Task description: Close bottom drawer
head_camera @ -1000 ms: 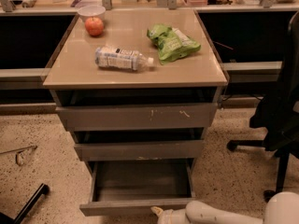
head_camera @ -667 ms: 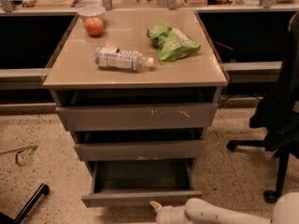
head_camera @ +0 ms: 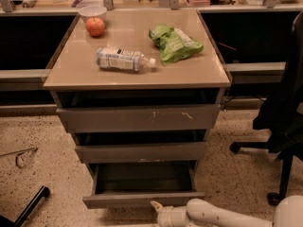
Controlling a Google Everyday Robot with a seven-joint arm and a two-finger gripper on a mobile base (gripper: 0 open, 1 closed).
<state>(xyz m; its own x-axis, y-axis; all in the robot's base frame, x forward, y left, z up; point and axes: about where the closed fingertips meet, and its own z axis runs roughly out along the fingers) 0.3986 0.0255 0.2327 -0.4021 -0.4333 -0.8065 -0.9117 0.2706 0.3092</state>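
While the grey cabinet [head_camera: 94, 72] fills the middle of your view, its bottom drawer [head_camera: 118, 201] stands pulled out at floor level, grey interior showing, below the middle drawer [head_camera: 142, 152] and the scratched top drawer [head_camera: 132, 118]. A black office chair [head_camera: 284, 117] stands at the right. Your white arm [head_camera: 222, 215] reaches in from the lower right, with the gripper [head_camera: 155, 206] at the lower edge of the bottom drawer's front, near its middle; you cannot tell whether the claw is spread or pressed together. On the cabinet top lie a green bag [head_camera: 174, 44], a plastic bottle [head_camera: 123, 59] on its side, and a red apple [head_camera: 95, 27] just beside a white bowl [head_camera: 92, 12]
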